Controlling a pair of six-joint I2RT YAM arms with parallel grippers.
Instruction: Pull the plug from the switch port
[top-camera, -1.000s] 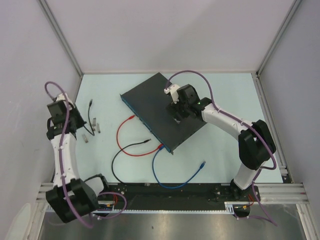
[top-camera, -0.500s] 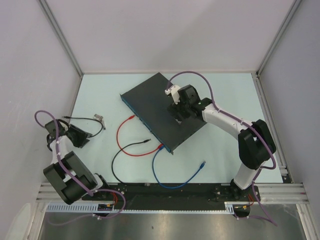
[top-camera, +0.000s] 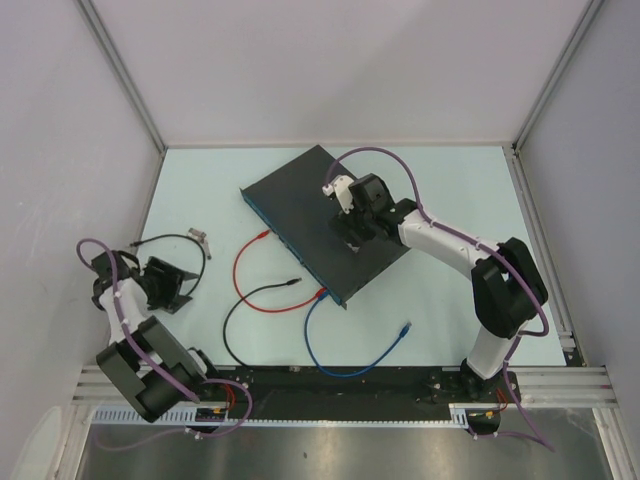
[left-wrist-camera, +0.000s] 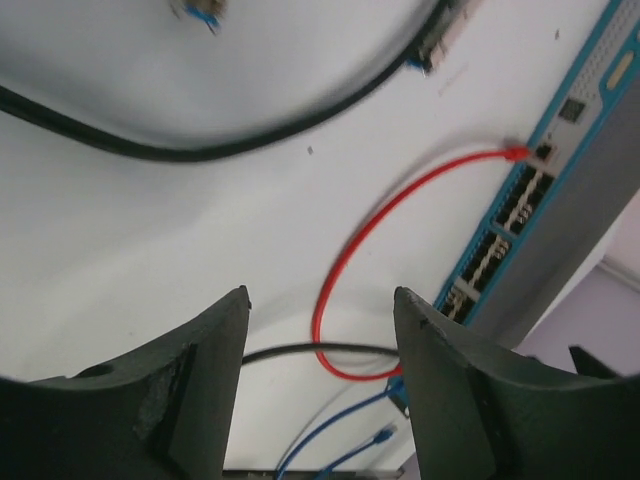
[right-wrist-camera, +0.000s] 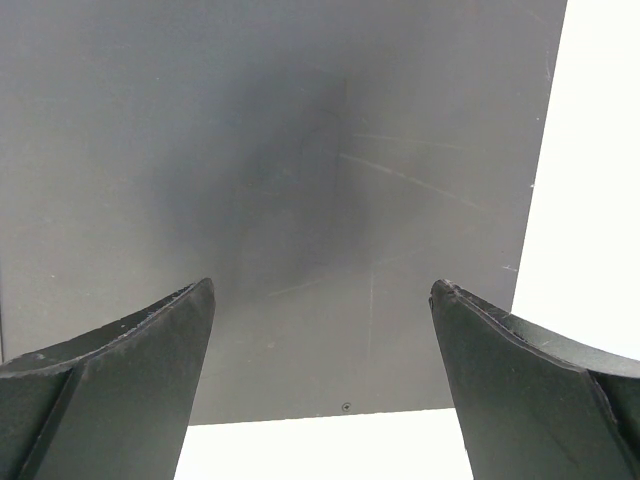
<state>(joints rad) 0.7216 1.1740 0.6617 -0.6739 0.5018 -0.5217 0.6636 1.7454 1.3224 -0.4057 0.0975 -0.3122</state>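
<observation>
The switch (top-camera: 295, 205) is a flat, matte dark grey slab lying at an angle in the middle of the pale, smooth surface (top-camera: 450, 190). Its long teal edge (left-wrist-camera: 520, 200), lined with blocks of small square sockets, faces the left arm. A thin red cable (left-wrist-camera: 380, 215) loops away from that edge, and its red plug (left-wrist-camera: 514, 153) sits at a socket. A blue cable (top-camera: 345, 372) meets the edge near the switch's near corner. A long black cable (top-camera: 228, 320) curls loose between them. The right gripper (top-camera: 352, 235) hangs directly over the switch's plain top, with its dark wedge-shaped fingers spread wide and nothing between them. The left gripper (top-camera: 178, 283) is well apart from the switch, low at the left side of the surface. Its jaws are parted and empty, pointing toward the teal edge. A short black cable (top-camera: 165, 238) lies in a curve just beyond it. A second ago the left arm stood taller and farther out, with that cable draped near it. The arm has since folded back toward its base, and the cable now lies flat. The right arm has barely shifted.
</observation>
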